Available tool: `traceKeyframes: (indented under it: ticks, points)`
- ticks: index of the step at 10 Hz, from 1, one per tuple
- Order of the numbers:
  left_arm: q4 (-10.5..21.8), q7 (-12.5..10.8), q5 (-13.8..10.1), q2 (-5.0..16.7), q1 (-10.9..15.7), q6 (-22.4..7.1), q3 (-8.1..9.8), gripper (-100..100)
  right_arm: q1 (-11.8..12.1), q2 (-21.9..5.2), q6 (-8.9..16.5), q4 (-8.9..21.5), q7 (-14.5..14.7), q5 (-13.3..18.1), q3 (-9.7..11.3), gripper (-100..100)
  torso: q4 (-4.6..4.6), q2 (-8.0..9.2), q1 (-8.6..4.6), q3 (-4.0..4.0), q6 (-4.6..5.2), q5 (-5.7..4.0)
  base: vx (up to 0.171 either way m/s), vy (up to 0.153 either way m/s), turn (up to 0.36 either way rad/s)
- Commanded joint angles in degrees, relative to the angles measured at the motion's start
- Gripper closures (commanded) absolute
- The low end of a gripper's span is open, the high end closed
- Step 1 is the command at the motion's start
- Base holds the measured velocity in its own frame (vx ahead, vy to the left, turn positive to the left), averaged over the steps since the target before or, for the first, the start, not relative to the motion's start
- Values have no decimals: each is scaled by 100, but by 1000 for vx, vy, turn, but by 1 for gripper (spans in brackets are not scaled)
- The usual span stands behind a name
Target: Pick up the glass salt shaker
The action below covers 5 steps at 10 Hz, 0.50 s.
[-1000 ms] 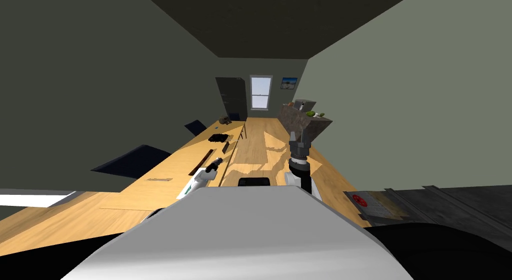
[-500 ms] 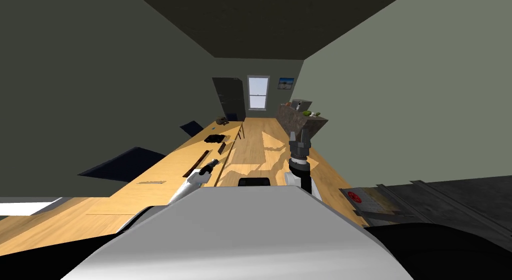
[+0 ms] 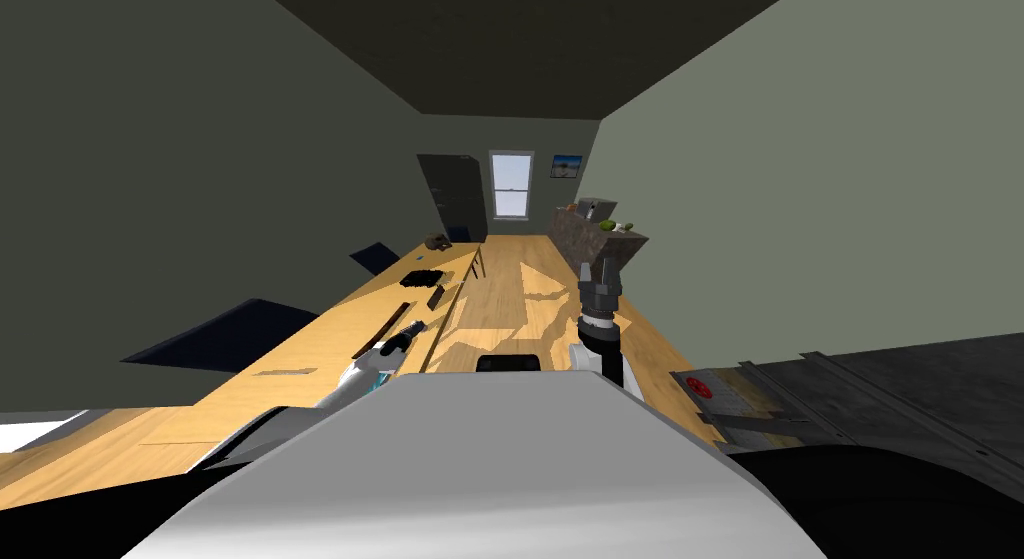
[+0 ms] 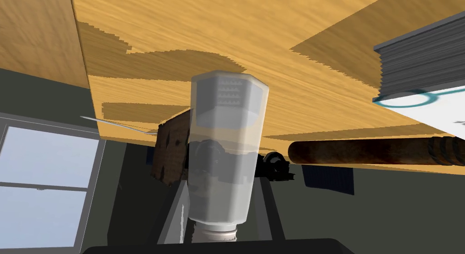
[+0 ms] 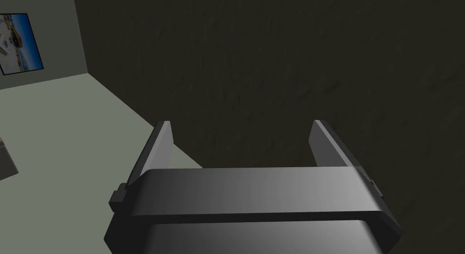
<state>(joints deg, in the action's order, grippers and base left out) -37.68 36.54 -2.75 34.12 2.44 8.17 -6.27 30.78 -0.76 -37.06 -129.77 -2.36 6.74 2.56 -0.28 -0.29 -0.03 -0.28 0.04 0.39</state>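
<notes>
L gripper (image 4: 221, 183) clamped on the salt shaker (image 4: 227, 142), above the wooden table (image 4: 272, 33).

The shaker is translucent and faceted, pale cap end toward the gripper body, w/ the 2 fingers (image 4: 175, 219) pressing its sides. I can't tell whether its far end touches the tabletop. Beyond it on the table lie a dark brown rod (image 4: 368, 151) and a book (image 4: 422, 60) w/ grey page edges and a white cover. In head view the L gripper (image 3: 412, 331) is low over the table's (image 3: 330, 333) near end. The R gripper (image 3: 600, 275) is raised, pointing up. In the R wrist view, the R gripper (image 5: 241, 124) has its fingers spread wide.
</notes>
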Motion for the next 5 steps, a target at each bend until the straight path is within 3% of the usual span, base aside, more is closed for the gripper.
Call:
traceKeyframes:
  ticks: [1,4,5]
  points:
    - [242,-240,-209,286,-37,220,-215,100,0,0,0,0,0,0,0,0,0,0,0,0,0,0,7,-107,-46]
    - [367,-238,-199,292,24,302,-220,100,0,0,0,0,0,0,0,0,0,2,2,1,2,3,5,-45,0]
    - [342,-238,-202,295,11,279,-216,0,0,-1,0,0,0,0,-1,0,0,1,13,0,4,6,0,0,0]
